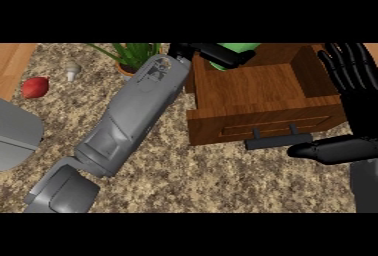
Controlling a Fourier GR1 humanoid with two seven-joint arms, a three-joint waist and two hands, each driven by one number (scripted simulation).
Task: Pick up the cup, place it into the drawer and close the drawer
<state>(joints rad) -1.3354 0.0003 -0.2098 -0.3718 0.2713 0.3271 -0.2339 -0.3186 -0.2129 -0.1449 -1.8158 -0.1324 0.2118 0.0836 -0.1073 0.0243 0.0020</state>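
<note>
From my head view, my left forearm stretches diagonally up across the speckled counter (221,185) to the far left corner of the open wooden drawer (258,90). My left hand (210,52) is curled round the green cup (235,48), which sits at the drawer's far edge, over its back left corner; my fingers hide most of it, so I cannot tell whether it touches the drawer floor. My right hand (353,70) shows at the right edge of the view beside the drawer's right wall, fingers straight and spread, pointing upward, holding nothing; its thumb lies just beside the drawer front. The drawer's dark handle (279,139) faces me on the front panel. Behind my left forearm stands a potted green plant (134,54). Further left lie a small pale object (71,71) and a red one (35,87), well apart from the drawer. A grey shape (16,132) sits at the left edge.
</note>
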